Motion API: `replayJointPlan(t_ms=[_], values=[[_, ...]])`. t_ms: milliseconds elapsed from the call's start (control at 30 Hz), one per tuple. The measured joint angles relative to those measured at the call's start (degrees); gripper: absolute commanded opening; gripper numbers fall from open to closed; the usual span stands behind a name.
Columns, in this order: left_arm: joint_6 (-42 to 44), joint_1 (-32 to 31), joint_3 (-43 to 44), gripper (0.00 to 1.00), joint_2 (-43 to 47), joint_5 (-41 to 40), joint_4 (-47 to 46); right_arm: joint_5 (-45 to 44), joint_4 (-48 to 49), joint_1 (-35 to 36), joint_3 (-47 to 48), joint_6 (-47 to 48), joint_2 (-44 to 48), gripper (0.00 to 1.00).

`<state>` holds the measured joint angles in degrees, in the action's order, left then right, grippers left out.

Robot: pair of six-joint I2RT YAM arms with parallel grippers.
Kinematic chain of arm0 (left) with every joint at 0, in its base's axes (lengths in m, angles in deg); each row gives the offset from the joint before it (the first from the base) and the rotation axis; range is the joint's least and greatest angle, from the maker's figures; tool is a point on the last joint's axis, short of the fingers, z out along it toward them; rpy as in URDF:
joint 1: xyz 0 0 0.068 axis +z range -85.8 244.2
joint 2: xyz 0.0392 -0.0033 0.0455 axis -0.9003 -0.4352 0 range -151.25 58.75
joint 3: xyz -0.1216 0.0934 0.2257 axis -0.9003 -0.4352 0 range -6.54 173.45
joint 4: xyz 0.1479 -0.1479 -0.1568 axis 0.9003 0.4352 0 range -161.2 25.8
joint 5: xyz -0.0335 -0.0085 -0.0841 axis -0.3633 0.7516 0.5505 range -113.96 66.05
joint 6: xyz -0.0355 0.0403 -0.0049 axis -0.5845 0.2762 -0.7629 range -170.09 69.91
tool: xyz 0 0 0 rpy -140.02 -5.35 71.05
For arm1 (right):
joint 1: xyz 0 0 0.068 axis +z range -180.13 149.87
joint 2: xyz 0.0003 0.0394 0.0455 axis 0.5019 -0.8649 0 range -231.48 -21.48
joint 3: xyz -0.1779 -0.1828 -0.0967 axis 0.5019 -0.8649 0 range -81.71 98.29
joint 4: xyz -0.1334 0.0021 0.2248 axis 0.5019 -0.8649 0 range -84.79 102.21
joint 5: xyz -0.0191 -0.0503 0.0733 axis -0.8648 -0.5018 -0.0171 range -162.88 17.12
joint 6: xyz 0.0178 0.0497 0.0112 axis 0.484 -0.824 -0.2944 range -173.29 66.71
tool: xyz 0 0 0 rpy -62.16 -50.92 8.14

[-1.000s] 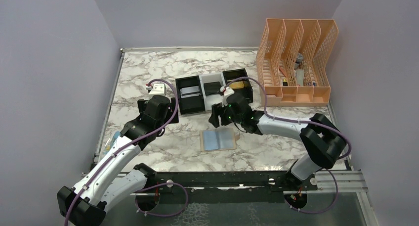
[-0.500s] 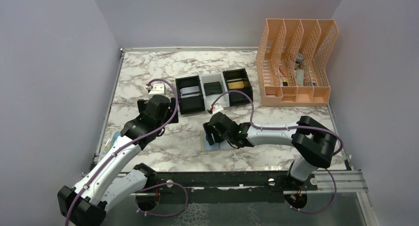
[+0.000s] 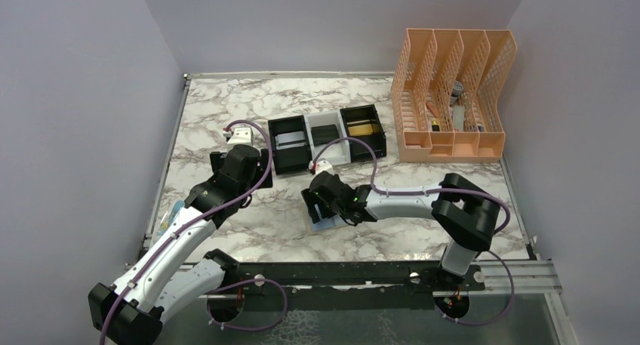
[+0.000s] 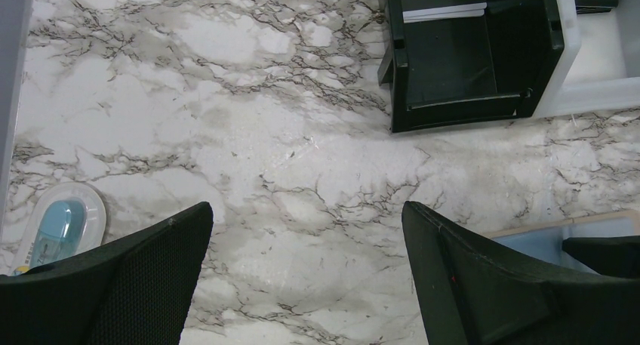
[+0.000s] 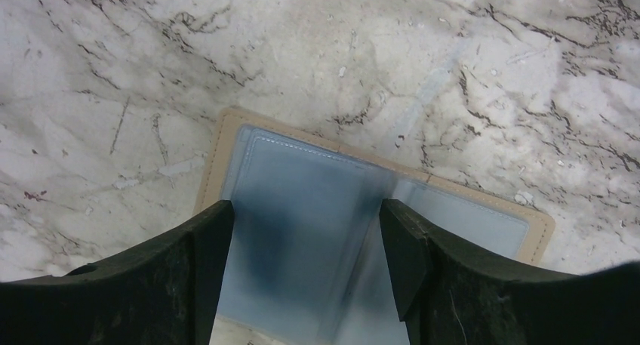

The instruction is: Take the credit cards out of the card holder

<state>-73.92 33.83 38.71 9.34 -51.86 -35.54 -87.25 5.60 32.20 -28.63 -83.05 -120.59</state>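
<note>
Nearest, the left claw [image 4: 306,209] is held spread wide above bare marble worktop [image 3: 226,103]. Just beyond, the card holder [image 5: 468,217] is laid open and flat on the worktop, front of centre. The right claw [image 5: 303,217] is set over its left panel, fingers parted; whether they touch it cannot be told. Farther back, a silvery card [image 3: 289,140], a dark grey card [image 3: 326,133] and a gold card [image 3: 362,129] are seen in a row of small bins [image 3: 281,162]. A peach mesh organizer [image 3: 453,96] is placed at the far right.
</note>
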Motion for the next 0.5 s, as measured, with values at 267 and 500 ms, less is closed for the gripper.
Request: replayJointPlan(t_ms=[267,500], values=[[0.0,0.0,0.0,0.99,0.0,0.0,0.0,-3.0,0.0,1.5,2.6,-0.1,-2.8,0.62],[0.0,0.0,0.0,0.99,0.0,0.0,0.0,-4.3,1.0,1.7,3.0,-0.4,-3.4,0.47]])
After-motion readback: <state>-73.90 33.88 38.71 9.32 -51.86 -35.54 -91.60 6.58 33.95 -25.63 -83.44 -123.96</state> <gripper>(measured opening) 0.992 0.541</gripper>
